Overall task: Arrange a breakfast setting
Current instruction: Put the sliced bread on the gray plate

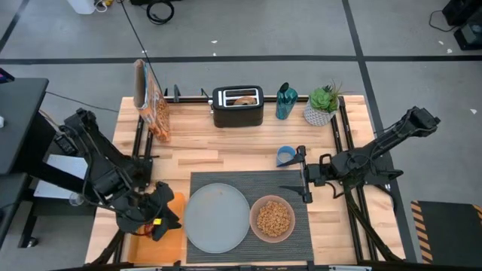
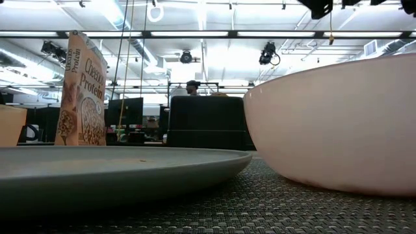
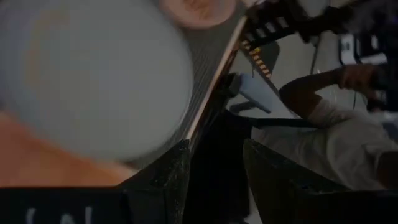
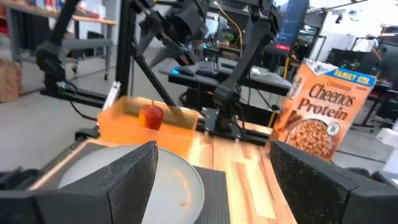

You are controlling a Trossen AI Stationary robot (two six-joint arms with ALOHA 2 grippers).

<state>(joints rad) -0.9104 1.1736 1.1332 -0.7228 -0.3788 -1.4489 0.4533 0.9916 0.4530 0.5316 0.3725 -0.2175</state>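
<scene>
Placemat (image 1: 290,187) sits mid-bench from my feed, plate (image 1: 217,218) on its left half, bowl (image 1: 272,217) of cereal (image 1: 273,218) right beside it. Apple (image 4: 151,116) is in the orange tray (image 4: 118,127). Right gripper (image 1: 303,174) hovers over the mat's far right edge, jaws spread; left gripper (image 3: 214,171) is over the tray, jaws parted.

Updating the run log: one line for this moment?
left gripper: over orange tray, open | right gripper: open above placemat | plate, cereal bowl on placemat | apple in tray
</scene>
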